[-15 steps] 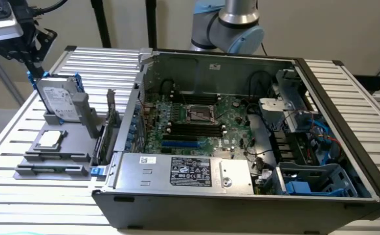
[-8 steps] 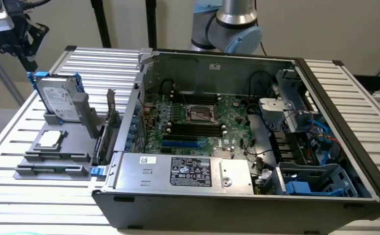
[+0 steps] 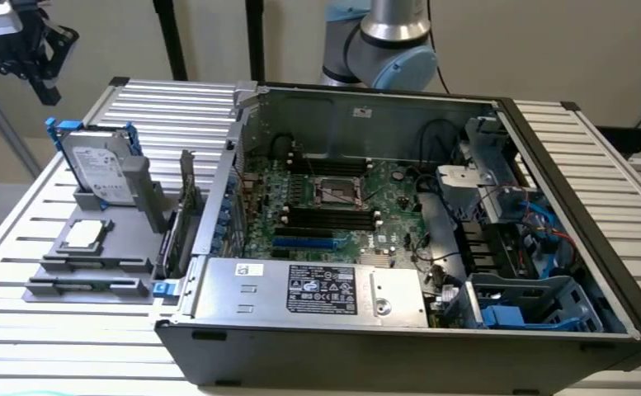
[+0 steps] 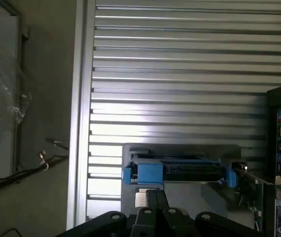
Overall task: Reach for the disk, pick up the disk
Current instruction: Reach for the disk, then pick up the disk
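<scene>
Hanging high over the slatted table (image 3: 45, 338), the gripper (image 3: 43, 82) touches nothing, and we cannot tell whether it is released or clenched. The disk (image 3: 91, 165) stands on edge well below it, apart from it, in the upright slot of a grey fixture (image 3: 50, 266). Its white label faces outward and its blue bracket (image 3: 131, 134) frames it. From the wrist view we look down past the gripper (image 4: 153, 202) onto the top edge of the disk (image 4: 180, 170), which lies directly beneath the tool, with one blue tab of the bracket (image 4: 148, 173) at each end, two in all.

Nothing stands between the gripper and the disk. Around the disk we count these:
- One small square chip (image 3: 86, 235) lies flat on the same fixture, just beside the disk on the side farther from the gripper.
- Two long slotted bars (image 3: 87, 286) lie beyond the chip.
- One circuit card (image 3: 188, 198) stands on edge close to the disk, between it and the open computer case (image 3: 408, 351).

The case is the only one, and it lies on its side on the table, well apart from the gripper. Inside it we see one silver box (image 3: 309, 289) with a black-and-white label. One robot arm (image 3: 392, 49) rises behind the case.
</scene>
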